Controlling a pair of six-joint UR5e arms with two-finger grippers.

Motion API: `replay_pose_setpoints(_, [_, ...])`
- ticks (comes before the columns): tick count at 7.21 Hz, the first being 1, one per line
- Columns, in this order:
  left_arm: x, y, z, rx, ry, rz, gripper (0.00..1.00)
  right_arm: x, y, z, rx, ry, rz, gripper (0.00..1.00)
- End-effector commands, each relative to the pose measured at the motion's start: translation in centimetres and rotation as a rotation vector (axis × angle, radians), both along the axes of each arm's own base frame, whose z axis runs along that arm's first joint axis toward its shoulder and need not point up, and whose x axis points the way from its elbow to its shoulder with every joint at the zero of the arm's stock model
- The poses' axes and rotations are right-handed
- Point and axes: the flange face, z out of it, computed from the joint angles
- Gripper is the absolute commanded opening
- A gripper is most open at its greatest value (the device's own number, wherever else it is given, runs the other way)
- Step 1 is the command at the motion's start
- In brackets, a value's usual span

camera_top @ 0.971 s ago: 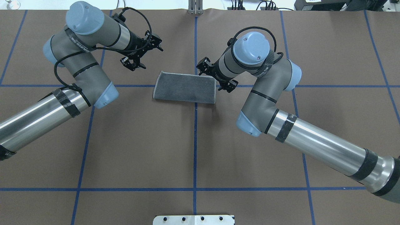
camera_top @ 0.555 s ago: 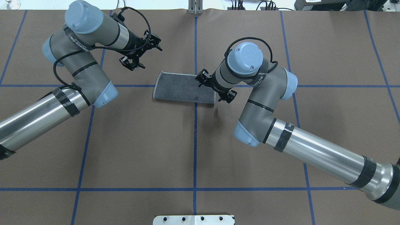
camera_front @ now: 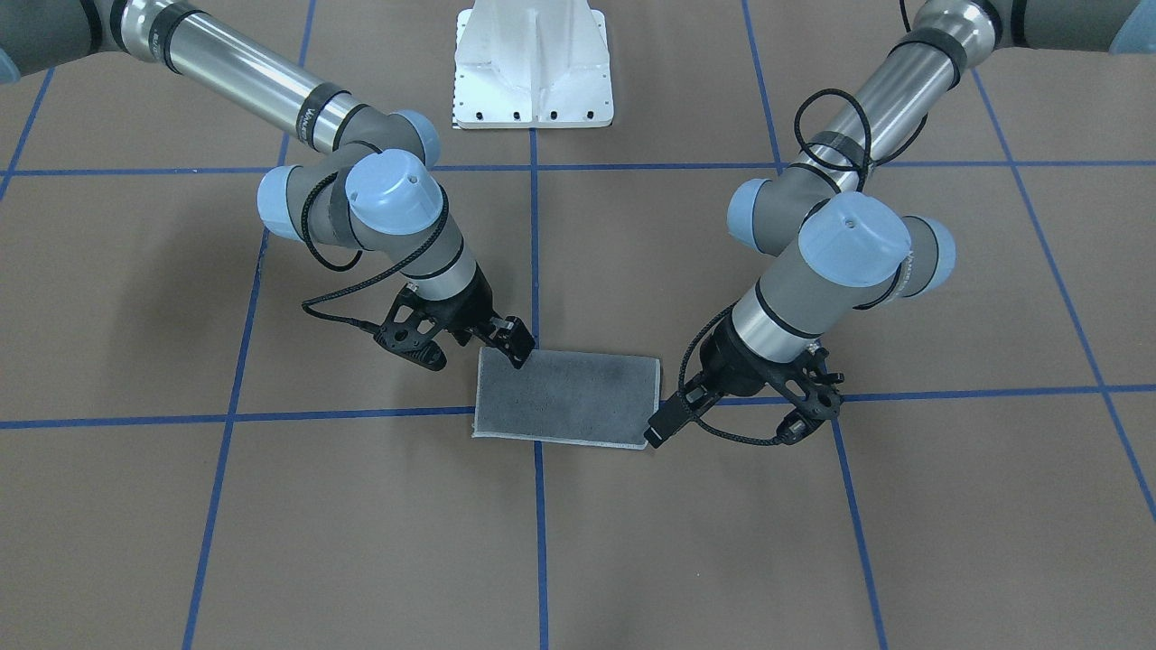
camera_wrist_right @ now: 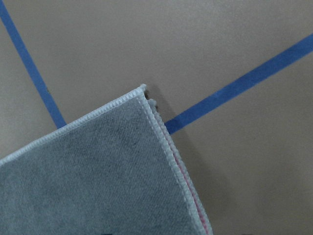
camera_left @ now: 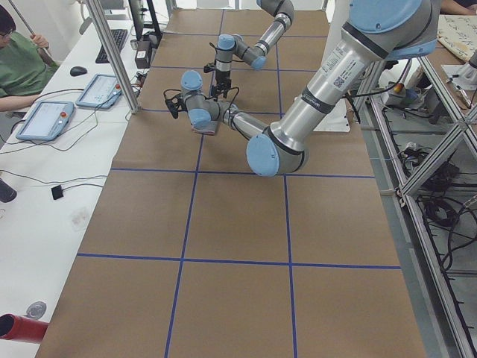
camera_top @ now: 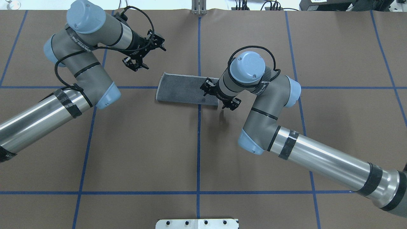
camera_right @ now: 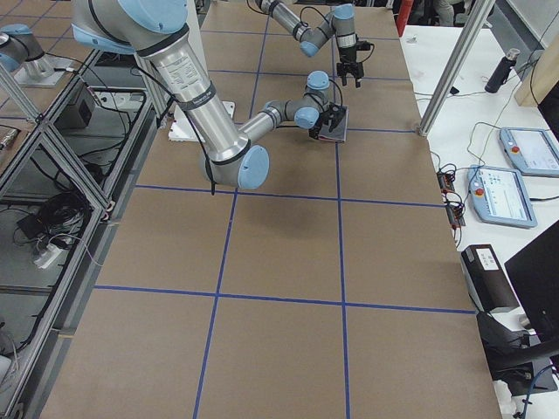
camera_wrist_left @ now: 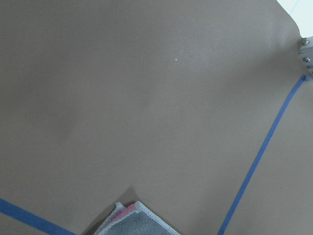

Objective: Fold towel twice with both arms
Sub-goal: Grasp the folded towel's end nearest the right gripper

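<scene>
The towel lies folded once into a strip, grey face up, near the table's middle; it also shows in the front view. A pink edge shows between its layers in the right wrist view. My right gripper hangs just above the towel's right end, also seen from the front; its fingers look apart and hold nothing. My left gripper is raised off the towel's far left corner, also seen from the front; it looks open and empty. The left wrist view shows only that corner.
Brown paper with a blue tape grid covers the table. The white pedestal base stands at the robot's edge. A seated person and tablets are at a side bench beyond the far edge.
My right arm has come lower and nearer to me, bringing its gripper from the towel's far right corner to over its right end. The left arm has hardly moved. The towel has not moved.
</scene>
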Motion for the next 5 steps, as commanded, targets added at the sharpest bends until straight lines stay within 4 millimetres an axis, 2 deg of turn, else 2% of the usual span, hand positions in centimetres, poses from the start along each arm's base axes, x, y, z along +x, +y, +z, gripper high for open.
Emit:
replay_pose_setpoints(1, [0.04,0.05,0.19,0.0,-0.002,0.002,1.0,-0.04,-0.09,0.4,-0.009,0.004,0.007,0.46])
replay_pose_setpoints(2, [0.04,0.05,0.2,0.001,-0.003,0.002,1.0,-0.14,-0.16,0.69,-0.012,0.01,0.007,0.32])
replay_pose_setpoints(3, [0.01,0.08,0.24,0.004,-0.004,0.003,1.0,-0.08,-0.27,0.75,-0.011,0.01,0.009,0.03])
replay_pose_setpoints(4, [0.01,0.08,0.24,0.004,-0.004,0.003,1.0,0.48,-0.85,0.69,-0.003,0.007,0.013,0.0])
replay_pose_setpoints(5, [-0.09,0.04,0.35,0.004,-0.005,0.004,1.0,0.72,-0.56,0.16,0.007,-0.01,0.001,0.0])
